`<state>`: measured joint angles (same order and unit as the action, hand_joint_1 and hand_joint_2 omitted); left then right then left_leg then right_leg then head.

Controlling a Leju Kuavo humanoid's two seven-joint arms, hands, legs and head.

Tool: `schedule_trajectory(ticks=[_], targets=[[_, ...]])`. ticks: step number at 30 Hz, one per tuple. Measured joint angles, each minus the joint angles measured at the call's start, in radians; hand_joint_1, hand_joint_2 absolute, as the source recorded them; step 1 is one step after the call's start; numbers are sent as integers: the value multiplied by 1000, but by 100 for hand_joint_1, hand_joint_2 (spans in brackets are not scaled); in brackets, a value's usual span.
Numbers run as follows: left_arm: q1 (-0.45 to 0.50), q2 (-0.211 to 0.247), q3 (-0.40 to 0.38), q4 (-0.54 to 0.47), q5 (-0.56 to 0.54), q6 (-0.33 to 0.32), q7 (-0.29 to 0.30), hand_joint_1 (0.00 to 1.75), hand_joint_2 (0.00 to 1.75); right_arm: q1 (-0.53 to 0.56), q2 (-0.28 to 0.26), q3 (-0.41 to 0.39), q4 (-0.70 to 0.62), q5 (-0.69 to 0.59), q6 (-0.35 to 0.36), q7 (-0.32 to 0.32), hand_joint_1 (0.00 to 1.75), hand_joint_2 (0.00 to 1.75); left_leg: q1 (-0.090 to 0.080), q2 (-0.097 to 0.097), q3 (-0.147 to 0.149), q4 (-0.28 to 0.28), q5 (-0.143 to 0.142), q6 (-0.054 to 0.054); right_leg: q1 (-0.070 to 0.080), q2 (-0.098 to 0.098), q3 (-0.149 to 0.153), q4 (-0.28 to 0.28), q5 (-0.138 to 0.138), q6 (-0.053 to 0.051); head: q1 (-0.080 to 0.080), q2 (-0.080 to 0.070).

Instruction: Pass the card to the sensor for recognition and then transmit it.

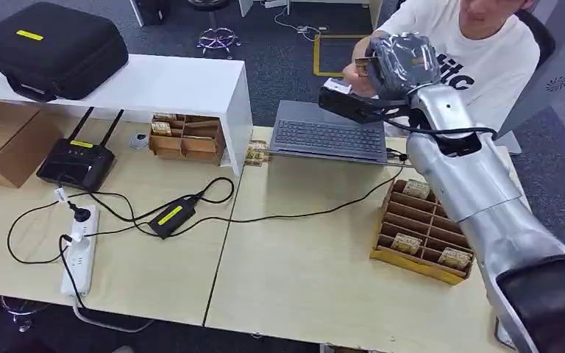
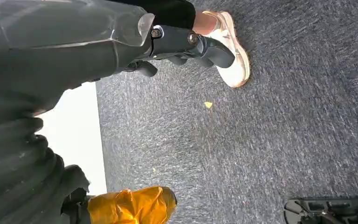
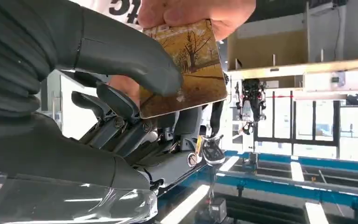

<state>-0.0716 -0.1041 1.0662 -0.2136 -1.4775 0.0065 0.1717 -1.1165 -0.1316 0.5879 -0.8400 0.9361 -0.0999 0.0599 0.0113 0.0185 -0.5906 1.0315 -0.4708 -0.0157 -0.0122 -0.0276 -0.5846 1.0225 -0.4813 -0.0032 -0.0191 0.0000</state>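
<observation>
Over the pale wooden table [image 1: 301, 272] and grey carpet [image 2: 284, 130], my right hand [image 3: 121, 84] pinches the brown card [image 3: 186, 70] that a person's hand [image 3: 200, 11] holds too.

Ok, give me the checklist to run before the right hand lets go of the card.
1. Card pinched by right hand: ok.
2. Person's hand gripping the card's far edge: ok.
3. Right arm raised over the laptop, toward the person: ok.
4. Card already read by the sensor: cannot tell.
5. Left hand hangs over the carpet, holding nothing: ok.
</observation>
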Motion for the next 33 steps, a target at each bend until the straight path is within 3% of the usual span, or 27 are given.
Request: schedule_trajectory(ticks=[1, 12, 18, 22, 25, 28, 33], targets=[[0, 0, 0, 0, 0, 0, 0, 0, 175, -2, 4, 4, 9, 2, 3, 0, 7, 175, 0, 0, 0, 0, 0, 0, 0, 0, 0, 0, 0, 0, 0, 0], [2, 0, 0, 0, 8, 0, 0, 0, 175, -7, 5, 55, 67, -21, 36, -21, 0, 175, 0, 0, 0, 0, 0, 0, 0, 0, -1, 0, 0, 0, 0, 0], [5, 2, 0, 0, 22, 0, -2, 0, 175, 47, -64, 29, 39, -216, 37, -114, 0, 175, 0, -3, 0, 1, 0, 0, 0, -3, 0, -1, 0, 0, 0, 0], [12, 5, 0, 0, 38, 1, -5, 0, 175, 117, -147, -91, 6, -472, 54, -207, 0, 175, 0, -5, -1, 1, 0, 1, 0, -4, 1, -3, 1, 1, 0, 0], [12, 7, 2, 0, 48, 4, -9, 0, 175, 191, -200, -233, -7, -650, 55, -283, 0, 175, 0, -5, -1, 1, -1, 2, 0, -5, 2, -4, 1, 1, 0, 0], [13, 8, 3, 0, 55, 7, -9, 0, 175, 284, -246, -383, -30, -753, 55, -340, 0, 175, 0, -6, -1, 1, -2, 3, 0, -6, 2, -5, 1, 1, 0, 0], [12, 9, 10, 0, 62, 10, -10, 0, 175, 419, -291, -575, -66, -837, 70, -382, 0, 175, 0, -5, -2, 1, -3, 3, 0, -5, 1, -5, 0, 2, 0, 0]])
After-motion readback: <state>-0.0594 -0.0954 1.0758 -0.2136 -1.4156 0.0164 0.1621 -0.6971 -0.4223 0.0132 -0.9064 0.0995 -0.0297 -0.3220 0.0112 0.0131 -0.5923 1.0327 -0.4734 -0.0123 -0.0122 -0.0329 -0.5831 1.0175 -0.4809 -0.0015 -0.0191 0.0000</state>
